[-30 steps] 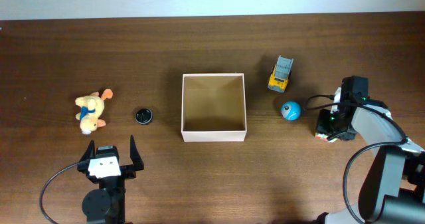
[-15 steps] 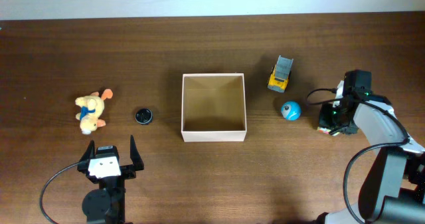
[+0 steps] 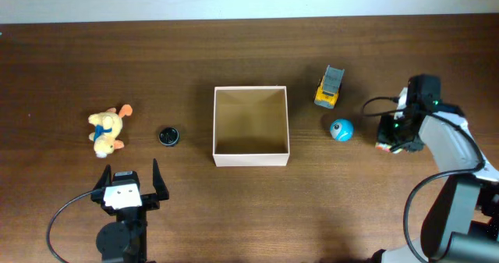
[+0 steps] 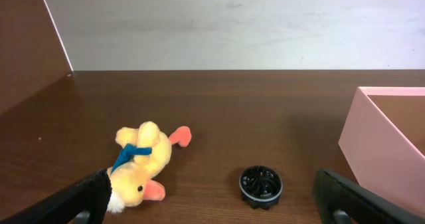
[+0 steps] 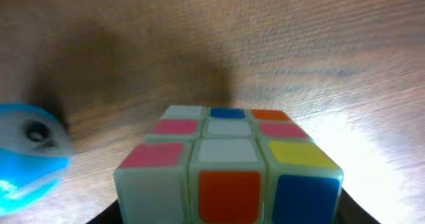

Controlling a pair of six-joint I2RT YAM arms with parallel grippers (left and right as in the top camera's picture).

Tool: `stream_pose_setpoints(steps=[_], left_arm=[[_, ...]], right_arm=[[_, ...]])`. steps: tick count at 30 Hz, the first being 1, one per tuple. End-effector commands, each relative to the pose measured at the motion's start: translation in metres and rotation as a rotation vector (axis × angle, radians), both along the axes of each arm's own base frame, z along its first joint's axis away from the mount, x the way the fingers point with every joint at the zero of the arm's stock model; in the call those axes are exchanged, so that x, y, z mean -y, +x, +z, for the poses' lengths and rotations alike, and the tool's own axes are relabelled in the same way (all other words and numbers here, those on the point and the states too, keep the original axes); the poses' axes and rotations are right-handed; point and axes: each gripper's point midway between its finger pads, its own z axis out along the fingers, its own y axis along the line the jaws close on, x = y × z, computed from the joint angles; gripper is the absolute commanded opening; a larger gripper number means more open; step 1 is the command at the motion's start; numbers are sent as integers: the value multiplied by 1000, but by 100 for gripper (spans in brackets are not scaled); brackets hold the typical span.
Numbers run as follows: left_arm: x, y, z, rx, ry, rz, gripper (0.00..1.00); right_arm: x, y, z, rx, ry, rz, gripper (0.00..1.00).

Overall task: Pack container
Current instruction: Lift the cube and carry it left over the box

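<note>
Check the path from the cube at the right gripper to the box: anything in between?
Yes. The blue ball sits on the table between the cube under the right gripper and the container, close to the straight line. The yellow truck lies farther back, off that line. Nothing else shows there.

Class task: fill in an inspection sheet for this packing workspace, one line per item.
Surface: dark brown wooden table, no spills seen.
Job's things: square white-walled cardboard container, empty; around it yellow plush duck, black round disc, yellow-grey toy truck, blue ball, multicoloured puzzle cube.
Clutter: nothing seen.
Grippers: left gripper open, holding nothing; right gripper apparently shut on the cube.
Cables: black cables loop beside both arms.
Surroundings: pale wall behind the table.
</note>
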Motion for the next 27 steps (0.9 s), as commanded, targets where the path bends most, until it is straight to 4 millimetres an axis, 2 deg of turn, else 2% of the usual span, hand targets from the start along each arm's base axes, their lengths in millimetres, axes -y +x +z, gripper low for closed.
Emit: stream_pose_setpoints(steps=[1,9,11,15,18,19,27], left_arm=[[1,0,0,4,15,-8,99],[1,0,0,4,15,-8,99],[1,0,0,4,15,-8,99],[1,0,0,4,15,-8,99],[1,0,0,4,15,-8,99],[1,0,0,4,15,-8,99],[1,0,0,4,15,-8,99]], right_arm=[[6,23,29,63,-30,19,45],[12,50,95,148,-56,36,45],[9,59,122,184,-66,52,46],[-8,70,155,236,-83,117,45],[-27,79,174,276,-85,166,46],[-44,84,183,302,-84,206,45],[-131,92,194,357,-52,394,46]])
